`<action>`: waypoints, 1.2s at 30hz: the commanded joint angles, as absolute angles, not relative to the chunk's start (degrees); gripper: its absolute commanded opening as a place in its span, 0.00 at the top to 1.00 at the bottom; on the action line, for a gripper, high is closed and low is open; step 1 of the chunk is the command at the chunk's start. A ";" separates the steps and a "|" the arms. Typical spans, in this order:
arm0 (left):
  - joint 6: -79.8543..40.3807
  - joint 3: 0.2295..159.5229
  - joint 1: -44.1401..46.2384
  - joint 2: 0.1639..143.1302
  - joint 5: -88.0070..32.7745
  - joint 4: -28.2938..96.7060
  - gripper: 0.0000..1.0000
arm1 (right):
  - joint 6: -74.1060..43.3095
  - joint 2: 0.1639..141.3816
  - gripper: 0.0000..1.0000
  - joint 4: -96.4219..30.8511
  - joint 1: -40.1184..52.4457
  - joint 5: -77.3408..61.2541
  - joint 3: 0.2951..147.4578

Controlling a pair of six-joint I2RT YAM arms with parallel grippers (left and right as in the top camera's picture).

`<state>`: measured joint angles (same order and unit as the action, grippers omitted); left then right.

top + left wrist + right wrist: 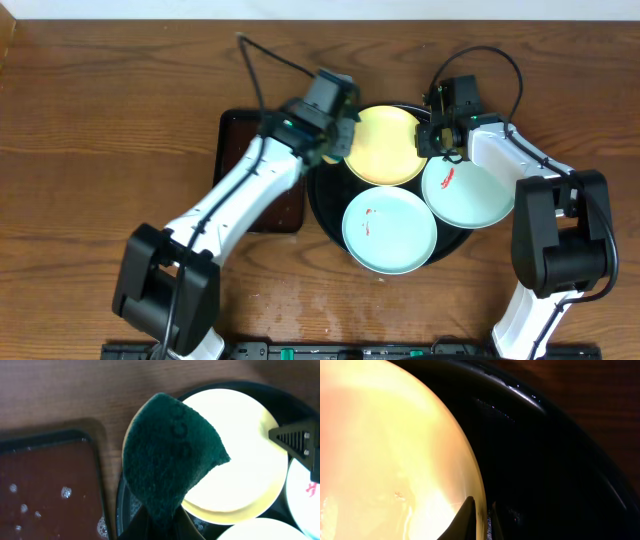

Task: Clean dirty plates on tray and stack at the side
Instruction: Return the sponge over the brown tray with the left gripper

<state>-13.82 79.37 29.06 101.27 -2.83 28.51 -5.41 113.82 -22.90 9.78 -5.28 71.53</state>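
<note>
The pale yellow plate [385, 145] lies at the back of the round black tray [325, 205]. Two mint-white plates lie in front of it, one at the front [390, 230] and one at the right [468, 190], each with a small red smear. My left gripper [340, 135] is shut on a dark green scrub sponge [172, 457] held over the yellow plate's left edge [240, 455]. My right gripper [437, 135] is shut on the yellow plate's right rim [481, 510], one finger above it and one below.
A rectangular dark brown tray [240, 135] with soapy droplets [45, 495] lies left of the black tray, partly under my left arm. Bare wood tabletop [90, 150] spreads to the left, front and far right.
</note>
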 commanded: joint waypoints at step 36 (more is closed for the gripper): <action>-13.41 79.83 14.70 101.27 -6.57 41.19 0.92 | -4.78 105.45 0.99 -19.49 10.17 -3.84 70.61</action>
